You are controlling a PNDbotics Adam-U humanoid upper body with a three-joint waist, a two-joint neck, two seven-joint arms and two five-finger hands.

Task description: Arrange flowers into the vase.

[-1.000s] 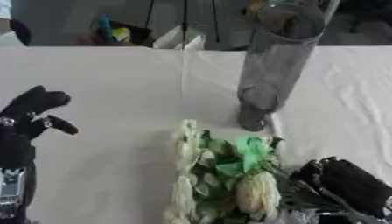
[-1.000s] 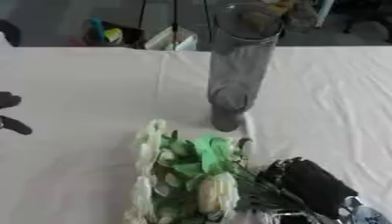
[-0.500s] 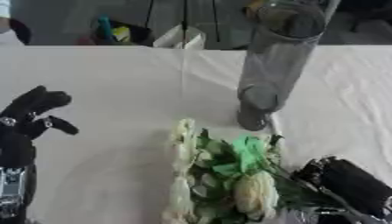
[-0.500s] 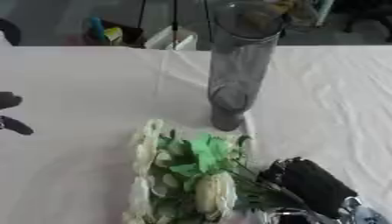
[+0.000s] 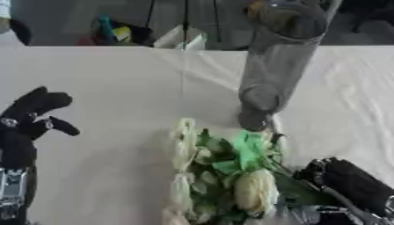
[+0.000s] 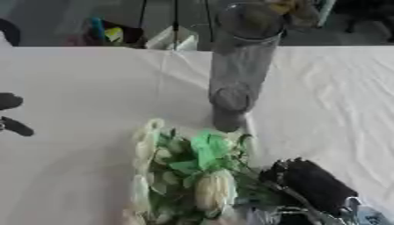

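Observation:
A tall clear glass vase [image 5: 275,66] stands upright on the white tablecloth, right of centre. In front of it lies a bunch of pale cream flowers with green leaves [image 5: 227,173], heads toward the left. My right hand [image 5: 350,184] comes in at the lower right, its fingers curled round the bunch's stems. At the left edge my left hand [image 5: 31,116] rests with relaxed fingers, well apart from the flowers.
The white tablecloth [image 5: 115,92] covers the table, with its far edge behind the vase. Beyond that edge stand dark stands and some coloured items [image 5: 111,33]. Wrinkles in the cloth show at the right [image 6: 338,88].
The flower bunch has shifted slightly with my right hand. My left hand stays where it was.

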